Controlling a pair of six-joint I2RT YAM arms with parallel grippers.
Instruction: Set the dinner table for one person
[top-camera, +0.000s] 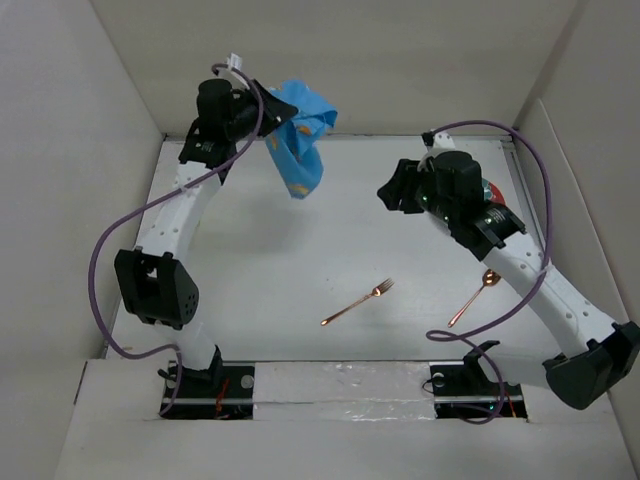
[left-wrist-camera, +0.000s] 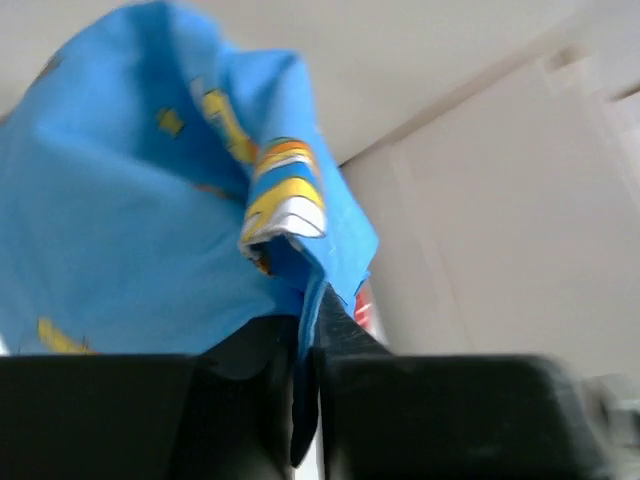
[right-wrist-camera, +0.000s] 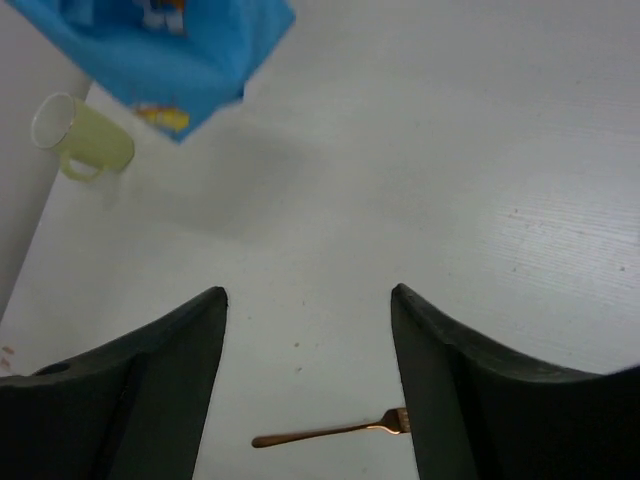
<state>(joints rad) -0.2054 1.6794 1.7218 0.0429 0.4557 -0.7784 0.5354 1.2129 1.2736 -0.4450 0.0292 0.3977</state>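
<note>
Top camera overlooks the whole table (top-camera: 330, 230); right wrist looks down nearer, sharing its fork (top-camera: 357, 303); left wrist, close on cloth (left-wrist-camera: 130, 230), seemingly tilts upward.

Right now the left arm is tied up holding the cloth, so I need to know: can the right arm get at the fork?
Probably yes. The right gripper hangs open and empty above the dinner table, and the fork lies alone just below it, with nothing over it.
</note>
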